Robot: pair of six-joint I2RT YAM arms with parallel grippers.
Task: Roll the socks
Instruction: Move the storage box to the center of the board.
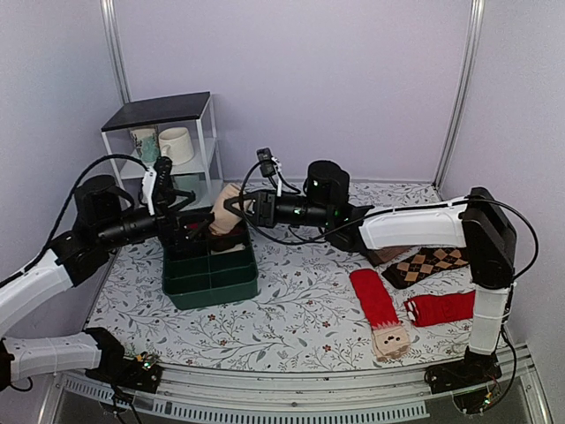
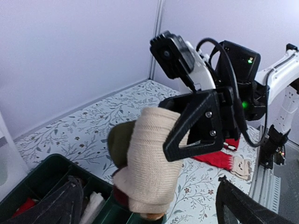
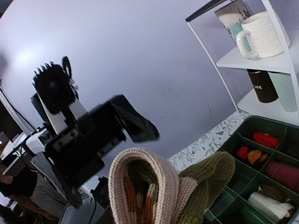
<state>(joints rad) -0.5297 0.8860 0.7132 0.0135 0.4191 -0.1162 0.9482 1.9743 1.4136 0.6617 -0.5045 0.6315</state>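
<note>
The socks [image 1: 229,210] are a tan-beige knitted roll with a green end and orange stripes, hanging in the air over the back of the green compartment box [image 1: 212,284]. My right gripper [image 1: 238,205] is shut on the socks from the right. In the left wrist view its black finger [image 2: 196,123] presses on the socks [image 2: 149,158]. My left gripper [image 1: 199,225] is open just left of the roll, its fingers [image 2: 63,203] spread wide and apart from the knit. In the right wrist view the socks [image 3: 154,186] fill the foreground and hide my own fingers.
The green box [image 3: 233,140] holds several rolled items in its compartments. A white shelf [image 1: 168,132] with mugs stands behind it at the back left. Two red face-patterned socks [image 1: 380,309] and brown argyle socks [image 1: 428,263] lie on the floral cloth at the right.
</note>
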